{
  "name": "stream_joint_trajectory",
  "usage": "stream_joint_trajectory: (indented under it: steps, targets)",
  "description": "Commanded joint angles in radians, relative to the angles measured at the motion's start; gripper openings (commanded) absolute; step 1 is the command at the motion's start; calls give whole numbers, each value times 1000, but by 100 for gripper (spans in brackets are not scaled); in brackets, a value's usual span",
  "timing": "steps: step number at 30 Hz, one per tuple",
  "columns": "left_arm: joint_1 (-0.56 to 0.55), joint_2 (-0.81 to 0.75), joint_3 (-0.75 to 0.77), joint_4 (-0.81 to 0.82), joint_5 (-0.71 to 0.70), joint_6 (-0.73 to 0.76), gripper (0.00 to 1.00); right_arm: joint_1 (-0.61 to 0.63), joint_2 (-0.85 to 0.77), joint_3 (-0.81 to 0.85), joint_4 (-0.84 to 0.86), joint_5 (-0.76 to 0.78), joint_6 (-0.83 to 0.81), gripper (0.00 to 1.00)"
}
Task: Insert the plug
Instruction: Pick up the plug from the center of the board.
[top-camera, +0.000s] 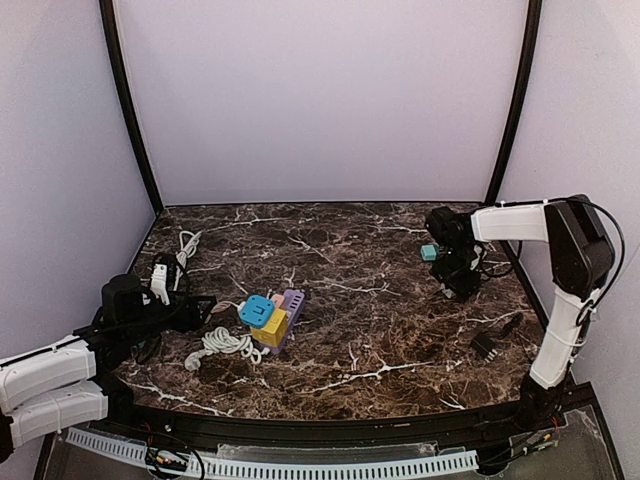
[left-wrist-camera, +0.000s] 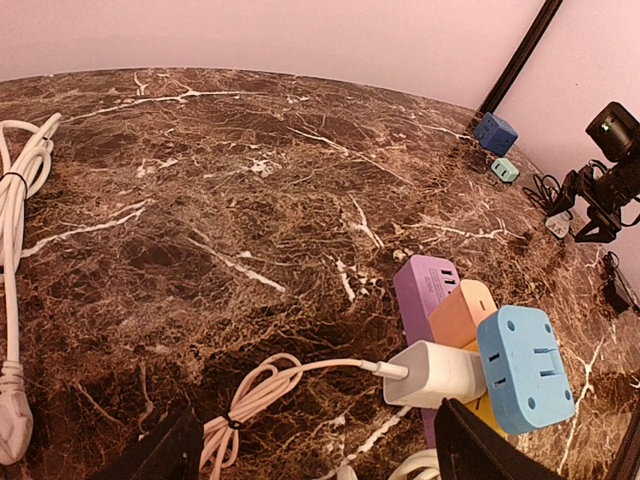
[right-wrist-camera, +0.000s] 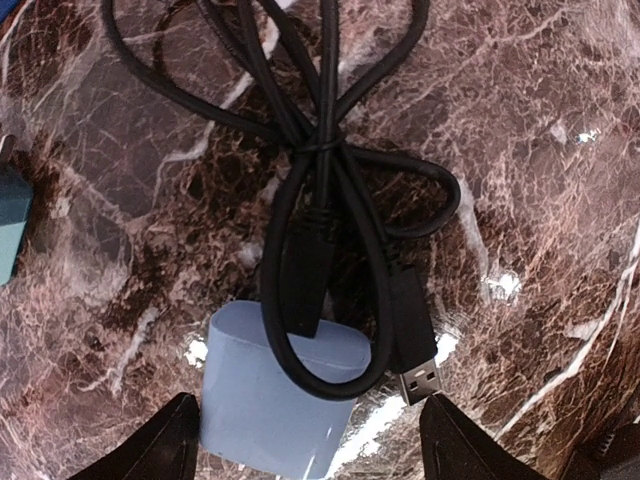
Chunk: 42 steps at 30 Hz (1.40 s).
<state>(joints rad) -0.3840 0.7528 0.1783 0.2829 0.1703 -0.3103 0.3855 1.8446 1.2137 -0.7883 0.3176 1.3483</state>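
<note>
Below the right tool (right-wrist-camera: 308, 405), spread like the left tool (left-wrist-camera: 315, 412), cable (right-wrist-camera: 322, 200) crosses a block (right-wrist-camera: 255, 400) partly seen overhead.

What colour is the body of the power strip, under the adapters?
The power strip is pale purple; the left wrist view shows it best.

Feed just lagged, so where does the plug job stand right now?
Done: a white charger already looks seated in the purple power strip. In hand: the right gripper hangs open over the pale blue plug block and the black cable lying across it, nothing gripped; the left gripper is open beside the strip. Left: grasping, carrying and inserting it.
</note>
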Motion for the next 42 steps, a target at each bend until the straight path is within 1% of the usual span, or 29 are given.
stream_joint_trajectory:
  steps: [1, 6, 9, 15, 20, 27, 30, 31, 33, 35, 37, 42]
  targets:
    - [7, -9, -20, 15, -2, -10, 81, -21, 30, 9, 12, 0, -14, 73]
    - [10, -6, -20, 18, 1, -10, 81, -35, 30, 10, 34, 24, -52, 73]
    - [11, -3, -20, 21, 3, -10, 81, -48, 38, 10, 66, 13, -96, 69]
    - [13, -4, -22, 21, 5, -12, 81, -57, 40, 1, 79, 30, -139, 68]
    - [13, -3, -22, 21, 7, -11, 81, -59, 26, -25, 153, 22, -211, 68]
    - [14, -7, -22, 19, 11, -10, 82, -72, 9, -56, 193, 17, -269, 68]
    - [14, -7, -22, 19, 11, -9, 82, -78, 8, -60, 202, 17, -325, 72]
    - [14, -7, -22, 19, 12, -9, 82, -80, 6, -61, 203, 16, -340, 74]
    - [14, -8, -22, 19, 12, -9, 81, -88, -3, -72, 206, 0, -355, 83]
    - [14, -9, -22, 19, 13, -9, 81, -107, -12, -92, 233, -30, -368, 85]
    - [13, -10, -22, 19, 14, -10, 81, -124, -16, -112, 273, -59, -389, 81]
    - [14, -15, -22, 18, 15, -9, 81, -137, -19, -127, 318, -91, -434, 65]
